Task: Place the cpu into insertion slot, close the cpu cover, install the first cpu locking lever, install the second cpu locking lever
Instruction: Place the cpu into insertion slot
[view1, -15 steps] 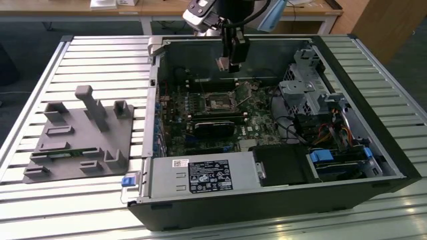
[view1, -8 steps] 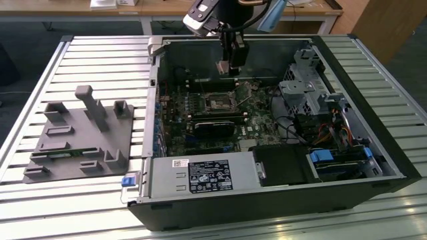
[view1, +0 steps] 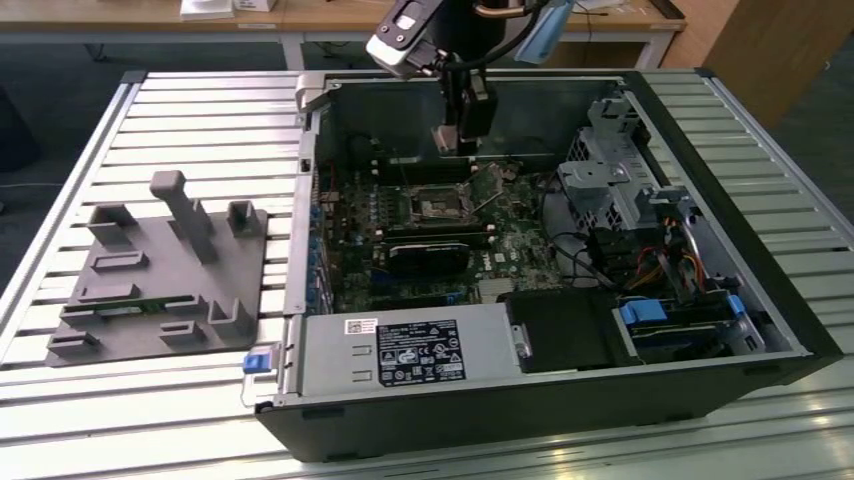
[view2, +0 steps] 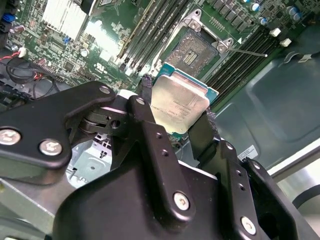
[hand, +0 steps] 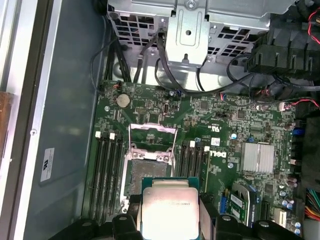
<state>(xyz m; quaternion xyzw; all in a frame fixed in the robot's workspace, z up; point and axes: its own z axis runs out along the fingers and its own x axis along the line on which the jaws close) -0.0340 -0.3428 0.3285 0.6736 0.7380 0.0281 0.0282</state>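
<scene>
Two fingers (view2: 150, 135) pinch one cpu (view2: 180, 106) — one insertion slot (view2: 193, 49) uncovered.

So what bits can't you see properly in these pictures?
- cpu: its underside faces away in both wrist views, and the gripper covers two of its edges.
- insertion slot: partly covered by the cpu in the first wrist view.
- Exterior view: the held cpu is too small to make out.

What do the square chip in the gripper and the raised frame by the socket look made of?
The small square cpu, held in the gripper, has a dull silver metal lid with a soft sheen on a green substrate, likely laminate. The raised square cpu cover looks like bright stamped steel; alloy unclear.
</scene>
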